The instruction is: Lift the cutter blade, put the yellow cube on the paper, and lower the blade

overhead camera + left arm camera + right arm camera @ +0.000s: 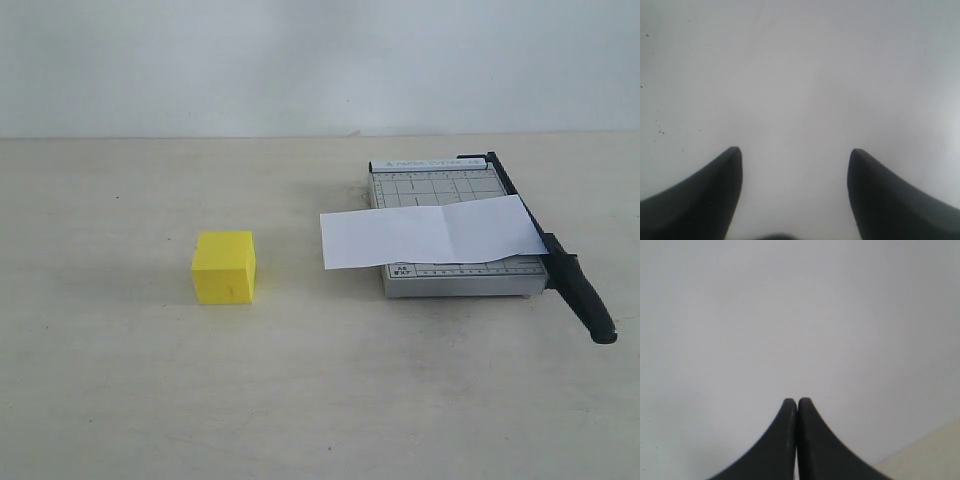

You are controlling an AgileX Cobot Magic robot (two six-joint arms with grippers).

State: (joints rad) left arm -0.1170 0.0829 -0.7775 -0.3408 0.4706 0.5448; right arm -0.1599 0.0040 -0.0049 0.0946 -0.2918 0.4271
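Observation:
The yellow cube (pixel 224 266) rests on the table, left of centre in the exterior view. To its right lies the grey gridded cutter board (pixel 455 230) with the white paper (pixel 430 232) across it, overhanging its left side. The cutter blade (pixel 548 247) lies lowered along the board's right edge, its thick black handle (pixel 583 296) sticking out toward the front. Neither arm shows in the exterior view. My left gripper (pixel 795 152) is open, facing a plain pale surface with nothing between its fingers. My right gripper (pixel 797 401) is shut, fingertips pressed together and holding nothing.
The beige table (pixel 320 400) runs to a pale wall (pixel 300 60) at the back. A strip of the table's surface (pixel 935 455) shows in one corner of the right wrist view.

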